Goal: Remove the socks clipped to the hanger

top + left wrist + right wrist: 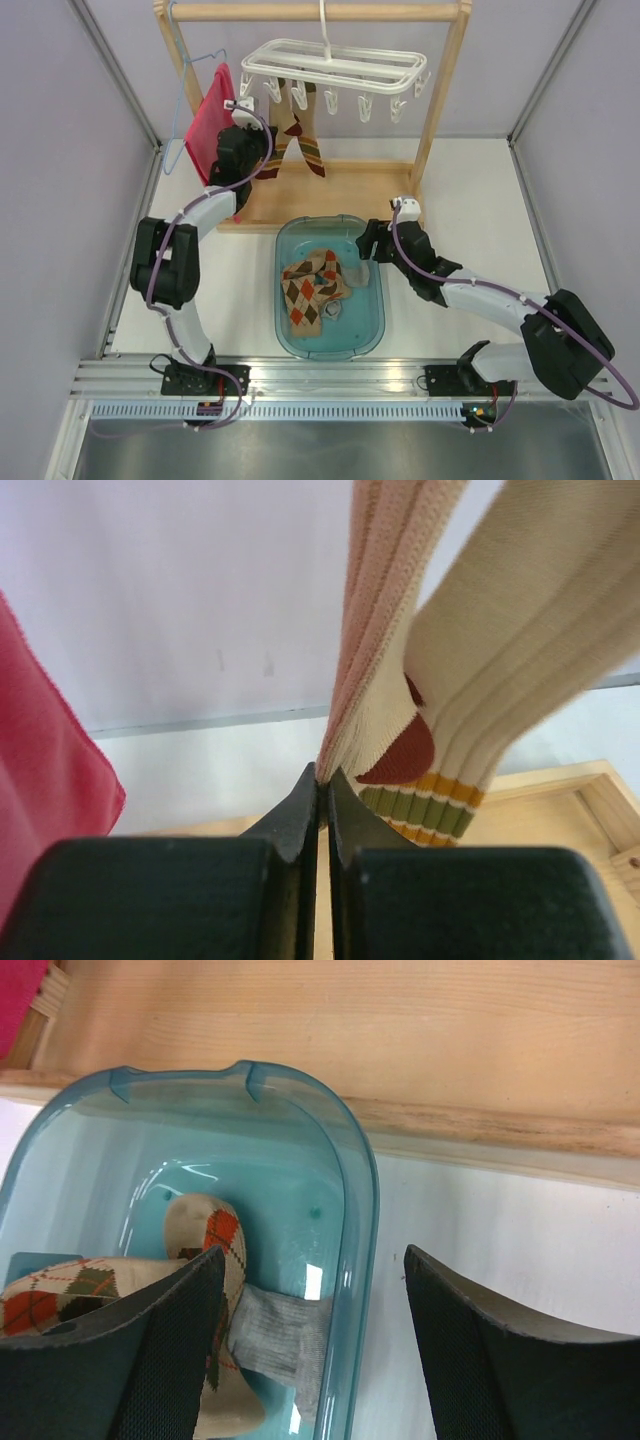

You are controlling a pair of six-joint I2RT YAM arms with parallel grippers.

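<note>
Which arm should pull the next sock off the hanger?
Left. The left gripper is shut on a hanging sock under the hanger. The right gripper hangs open over the blue tub, far from the hanger.

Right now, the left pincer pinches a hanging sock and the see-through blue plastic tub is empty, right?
No, the see-through blue plastic tub holds diamond-patterned fabric socks, as the top view shows. The left pincer does pinch a hanging ribbed sock.
</note>
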